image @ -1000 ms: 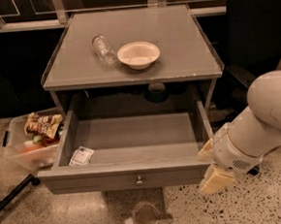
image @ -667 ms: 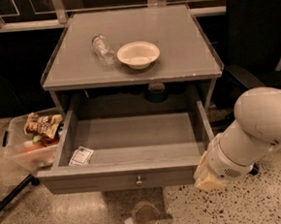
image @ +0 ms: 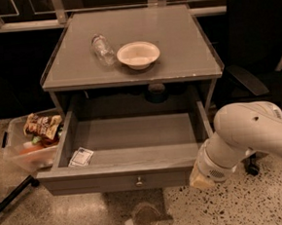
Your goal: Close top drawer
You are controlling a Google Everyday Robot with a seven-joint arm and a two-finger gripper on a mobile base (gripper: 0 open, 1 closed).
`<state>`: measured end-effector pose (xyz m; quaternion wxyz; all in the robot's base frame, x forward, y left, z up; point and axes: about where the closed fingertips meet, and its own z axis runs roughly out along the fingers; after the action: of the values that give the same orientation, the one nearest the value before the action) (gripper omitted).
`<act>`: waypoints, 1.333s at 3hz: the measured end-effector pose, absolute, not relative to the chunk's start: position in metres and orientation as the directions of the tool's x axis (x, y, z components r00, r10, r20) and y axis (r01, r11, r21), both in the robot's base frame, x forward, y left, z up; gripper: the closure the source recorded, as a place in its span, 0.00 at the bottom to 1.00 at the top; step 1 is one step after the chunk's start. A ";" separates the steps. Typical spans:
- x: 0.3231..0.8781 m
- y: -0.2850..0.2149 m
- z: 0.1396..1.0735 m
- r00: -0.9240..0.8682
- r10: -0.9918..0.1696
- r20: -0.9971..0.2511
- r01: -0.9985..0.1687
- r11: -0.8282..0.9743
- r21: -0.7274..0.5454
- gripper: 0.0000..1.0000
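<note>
My gripper point(image: 202, 179) sat by the top drawer point(image: 112, 181) front's corner. I couldn't tell its spread. I judged a square push best, nearer the knob point(image: 139, 182) to its left.

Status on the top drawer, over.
Gripper beside front right corner of top drawer. Drawer wide open, small packet inside, front left. Nothing seen blocking its slide.

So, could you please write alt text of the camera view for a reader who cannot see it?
A wide grey top drawer with a round metal knob stands pulled out, the robot's cream gripper at its front right corner. A small white packet lies inside; a cream round bowl and a clear plastic bottle on its side sit on the grey cabinet top.
</note>
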<state>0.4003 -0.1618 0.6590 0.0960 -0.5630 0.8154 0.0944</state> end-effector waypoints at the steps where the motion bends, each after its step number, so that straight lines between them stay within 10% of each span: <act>1: 0.422 -0.165 0.636 -0.359 -0.903 -0.236 -0.932 0.360 0.040 1.00; 4: 0.466 -0.147 0.649 -0.255 -0.931 -0.260 -0.962 0.273 -0.034 0.35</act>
<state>0.4661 -0.1469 0.6488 0.1150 -0.5995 0.7894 0.0657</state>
